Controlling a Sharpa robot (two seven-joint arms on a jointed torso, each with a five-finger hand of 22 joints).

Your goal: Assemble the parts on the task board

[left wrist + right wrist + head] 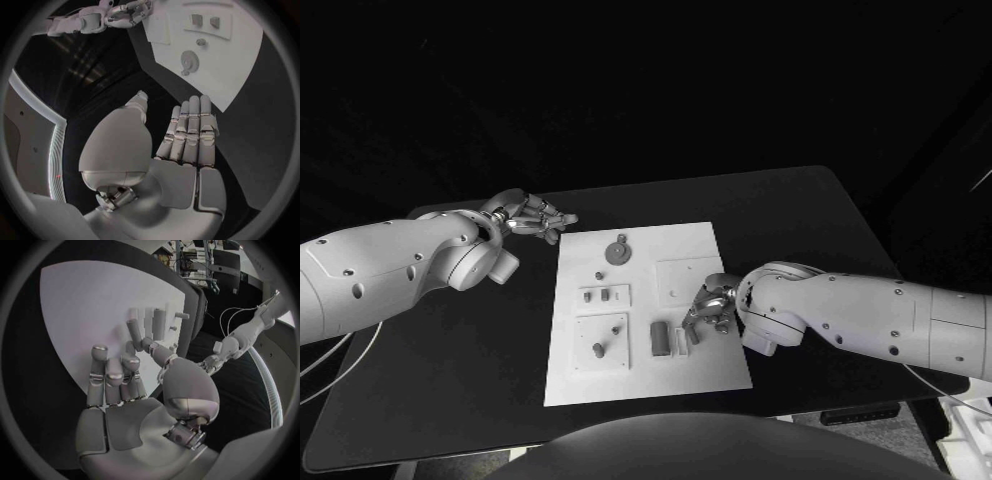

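The white task board [646,310] lies in the middle of the black table. On it are a grey disc with a stem [619,250], a small peg [599,275], two little pieces on a raised square [596,294] and a peg on another square [600,350]. Two grey bars [659,338] are near the board's right side. My right hand [708,305] hovers at the board's right edge just above them. Its fingers are bent, and the thumb [153,347] reaches to the end of a bar [134,330]. That bar sits between thumb and fingers. My left hand [531,215] floats off the board's far left corner, fingers straight [190,135], holding nothing.
A flat square plate [687,275] is set in the board's right half. Bare black tabletop [473,370] surrounds the board on all sides. The left wrist view shows the board [212,55] ahead and my right hand [128,12] across it.
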